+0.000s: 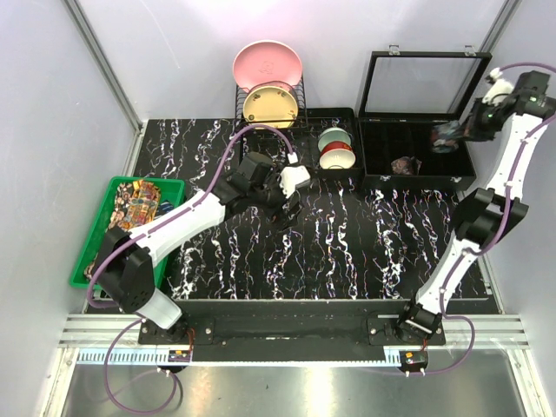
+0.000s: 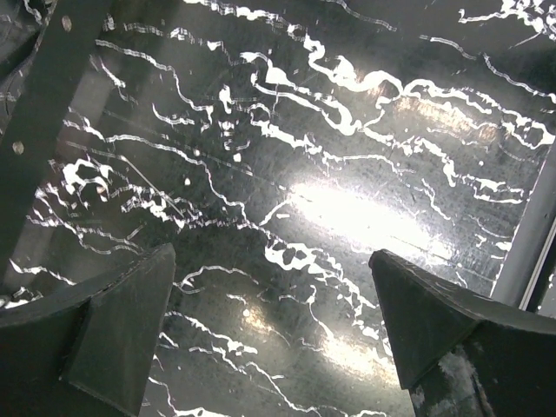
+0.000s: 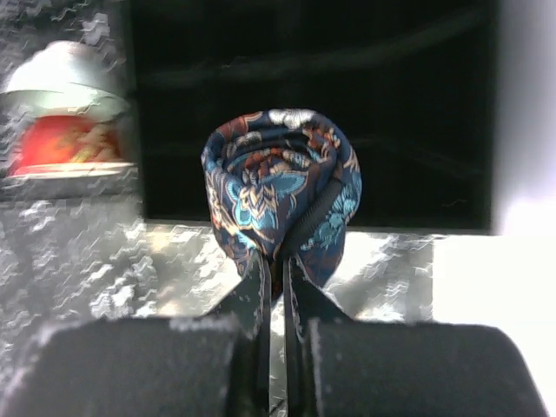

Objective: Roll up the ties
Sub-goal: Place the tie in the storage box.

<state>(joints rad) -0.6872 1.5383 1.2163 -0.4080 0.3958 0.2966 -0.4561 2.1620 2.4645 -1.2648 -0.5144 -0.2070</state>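
Firstly, counting two rolled ties. Gripping one, the dark blue rolled tie (image 3: 282,195) with reddish motifs, by its lower edge, between the almost fully closed jaws of the right gripper (image 3: 280,265). Hanging with it over the one black box (image 1: 417,181), at 2 o'clock of the table (image 1: 347,252). Lying inside the same box, apart from the first, the brownish coil (image 1: 405,164). Standing upright behind, the box's clear lid (image 1: 421,82). At 9 o'clock, heaped in one green bin (image 1: 165,182), the loose ties (image 1: 135,208); cannot tell how many. Near the centre, hovering over the marbled table top with jaws wide apart and holding nothing, the left gripper (image 2: 271,269). At 12 o'clock, two plates in one wire rack (image 1: 300,109), pink plate (image 1: 267,65) above yellow plate (image 1: 269,104). Just beside the rack, at 1 o'clock, two bowls (image 1: 336,148).
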